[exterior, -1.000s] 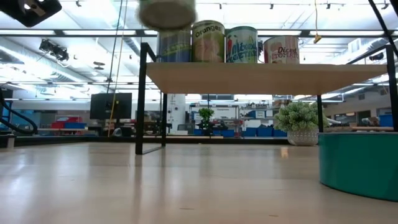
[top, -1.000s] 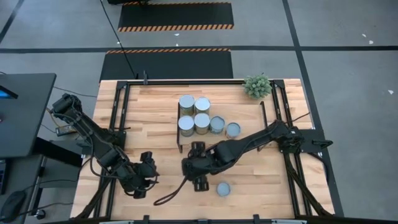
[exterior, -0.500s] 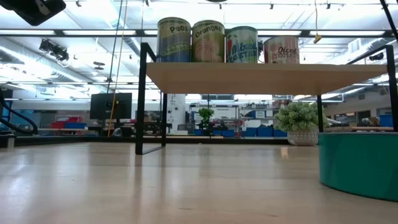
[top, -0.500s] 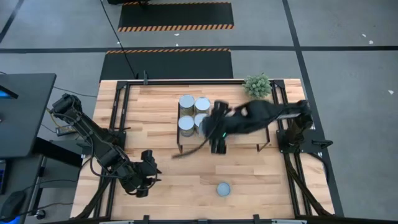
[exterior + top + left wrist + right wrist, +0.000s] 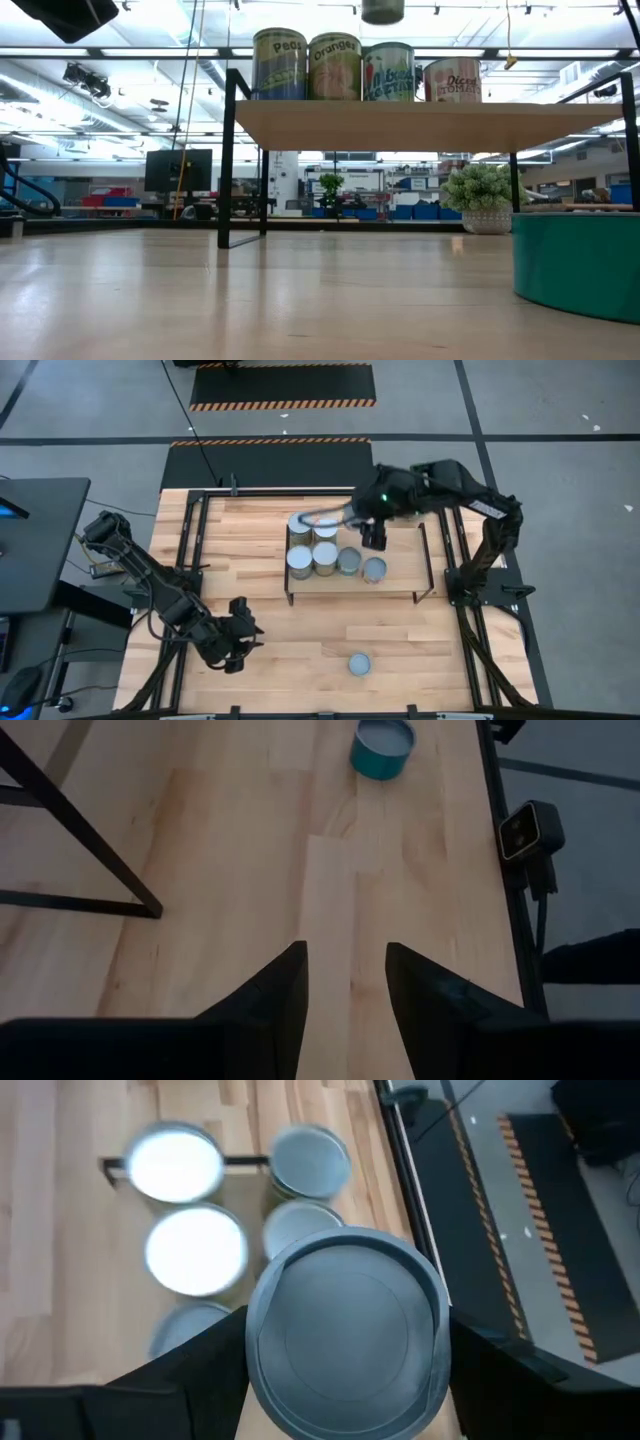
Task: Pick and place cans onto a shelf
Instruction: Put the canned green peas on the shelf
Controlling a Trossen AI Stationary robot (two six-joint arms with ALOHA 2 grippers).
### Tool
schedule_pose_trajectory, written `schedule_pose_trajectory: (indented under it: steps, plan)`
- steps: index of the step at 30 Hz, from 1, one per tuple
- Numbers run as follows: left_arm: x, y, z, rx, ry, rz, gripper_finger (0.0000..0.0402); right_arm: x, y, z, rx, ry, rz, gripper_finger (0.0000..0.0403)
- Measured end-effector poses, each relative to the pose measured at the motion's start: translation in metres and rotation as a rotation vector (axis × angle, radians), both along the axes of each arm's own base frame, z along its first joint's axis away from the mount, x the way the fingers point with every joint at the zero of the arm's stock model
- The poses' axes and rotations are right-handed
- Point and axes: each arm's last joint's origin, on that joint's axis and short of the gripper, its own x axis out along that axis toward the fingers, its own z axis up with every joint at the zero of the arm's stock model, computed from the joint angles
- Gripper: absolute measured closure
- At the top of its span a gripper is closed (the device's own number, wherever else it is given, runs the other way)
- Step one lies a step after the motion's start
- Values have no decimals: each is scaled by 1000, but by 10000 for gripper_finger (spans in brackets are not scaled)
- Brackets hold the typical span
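The right end effector (image 5: 373,536) is raised above the back part of the shelf (image 5: 400,582), and its two fingers (image 5: 190,1370) stand wide apart around a can (image 5: 345,1330), which it holds by the sides. In the right wrist view this held can shows a round grey face that fills the space between the fingers, and below it the pale tops of other cans are seen. In the low view the bottom of the held can (image 5: 382,10) hangs in the air above the row of cans standing on the shelf. From above, six cans (image 5: 312,556) stand close together on the left and middle part of the shelf, some with white tops and some with blue-grey tops. One short teal can (image 5: 359,663) stands alone on the surface (image 5: 250,530), in front of the shelf and well apart from it. The left end effector (image 5: 243,635) waits low near the front left part of the surface; its fingers (image 5: 270,1000) are partly open, with only a narrow gap, and nothing is between them. A small green plant (image 5: 414,498) stands at the back right corner.
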Motion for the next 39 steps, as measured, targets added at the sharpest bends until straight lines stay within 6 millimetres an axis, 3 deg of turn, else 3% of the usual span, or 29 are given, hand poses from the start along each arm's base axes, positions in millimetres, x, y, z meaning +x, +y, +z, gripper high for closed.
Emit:
schedule_pose_trajectory:
  steps: [5,10,17,23,31,39]
  plan:
    - [3,3,0,-5,0,20,260,-2,-28,-18,60,46,1,114]
    - [2,3,0,-27,3,41,260,-8,-46,-53,105,7,0,114]
    - [2,3,0,-47,5,59,260,-21,-49,-108,165,-66,25,114]
    - [2,3,0,-54,6,65,260,-22,-48,-144,201,-99,56,108]
    - [2,3,0,-57,6,68,260,-18,-49,-163,228,-90,91,105]
    - [2,3,0,-68,10,81,260,-16,-51,-168,229,-84,87,96]
